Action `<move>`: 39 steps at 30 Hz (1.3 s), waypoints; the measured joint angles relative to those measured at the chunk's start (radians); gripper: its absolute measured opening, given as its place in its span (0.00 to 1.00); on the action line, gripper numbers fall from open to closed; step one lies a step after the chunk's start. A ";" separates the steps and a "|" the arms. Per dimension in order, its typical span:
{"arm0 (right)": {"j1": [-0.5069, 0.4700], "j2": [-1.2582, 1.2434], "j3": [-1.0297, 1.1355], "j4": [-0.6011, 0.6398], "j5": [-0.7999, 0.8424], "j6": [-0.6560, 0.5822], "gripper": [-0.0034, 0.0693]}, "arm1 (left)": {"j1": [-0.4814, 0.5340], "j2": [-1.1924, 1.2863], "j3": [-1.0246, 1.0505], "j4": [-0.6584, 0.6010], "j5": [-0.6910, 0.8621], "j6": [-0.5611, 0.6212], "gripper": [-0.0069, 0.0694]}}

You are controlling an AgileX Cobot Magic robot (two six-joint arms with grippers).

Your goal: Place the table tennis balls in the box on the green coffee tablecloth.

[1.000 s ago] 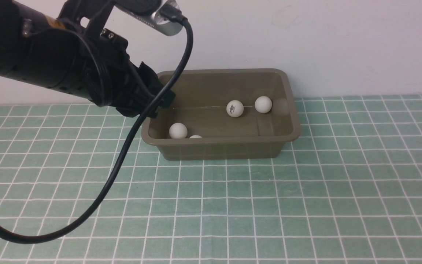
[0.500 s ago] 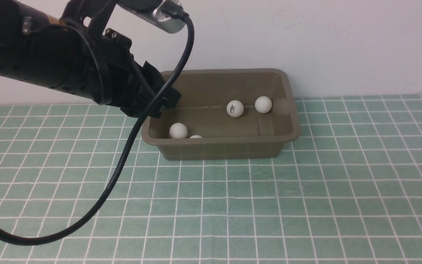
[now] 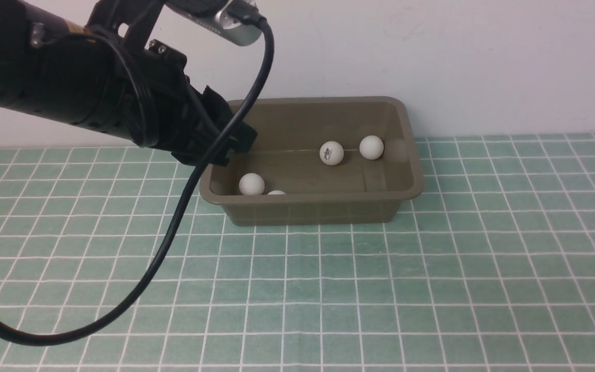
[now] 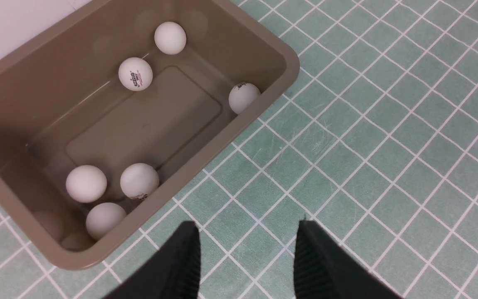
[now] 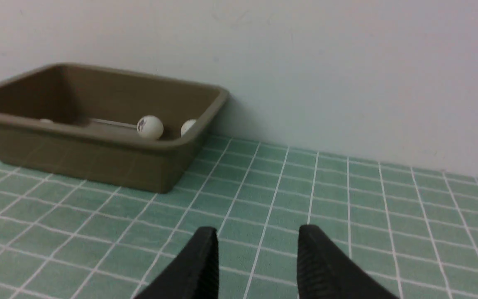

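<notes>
My left end effector (image 4: 247,232) is released: in the left wrist view its two black fingers stand apart at the bottom of the frame with only cloth between them, nothing held. Over the last second the arm has crept a little to the right in the front view. Its dark bulk now overlaps the upper left corner of the box (image 3: 308,199) slightly more than before, and the cable (image 3: 173,217) has swung with it. My right arm has also moved lower, and the balls I can see from the front lie where they lay.

The left wrist view shows all six balls inside the box: two (image 4: 170,37) (image 4: 135,73) in the upper part of the frame, one (image 4: 244,97) against the wall at mid right, and three (image 4: 86,183) (image 4: 139,180) (image 4: 105,219) clustered at lower left. I find none out on the green cloth (image 3: 380,284).

My right end effector (image 5: 257,236) is also released and empty, well apart from the box, over bare cloth.

I judge the job is done, and that small drift looks like the arm settling after its last drop.
</notes>
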 joint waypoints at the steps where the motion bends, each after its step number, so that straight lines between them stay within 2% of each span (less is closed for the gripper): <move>1: 0.000 0.000 0.020 0.000 0.000 0.000 0.40 | 0.000 0.000 0.000 0.000 0.000 0.000 0.47; 5: 0.000 0.000 0.084 -0.010 0.004 0.000 0.40 | 0.000 0.000 0.000 -0.001 0.000 0.007 0.47; 13: 0.000 0.000 0.096 -0.109 0.024 0.000 0.40 | 0.000 0.000 0.000 -0.001 0.000 0.029 0.47; 30: 0.000 0.000 0.120 -0.095 0.025 0.000 0.40 | 0.000 0.000 0.000 -0.004 0.032 0.044 0.47; 34: 0.000 0.000 0.121 -0.088 0.023 0.000 0.40 | 0.000 0.000 0.000 -0.041 0.026 0.060 0.47; 39: 0.000 0.000 0.121 -0.089 0.023 0.000 0.40 | 0.000 0.000 0.000 -0.147 0.005 0.153 0.47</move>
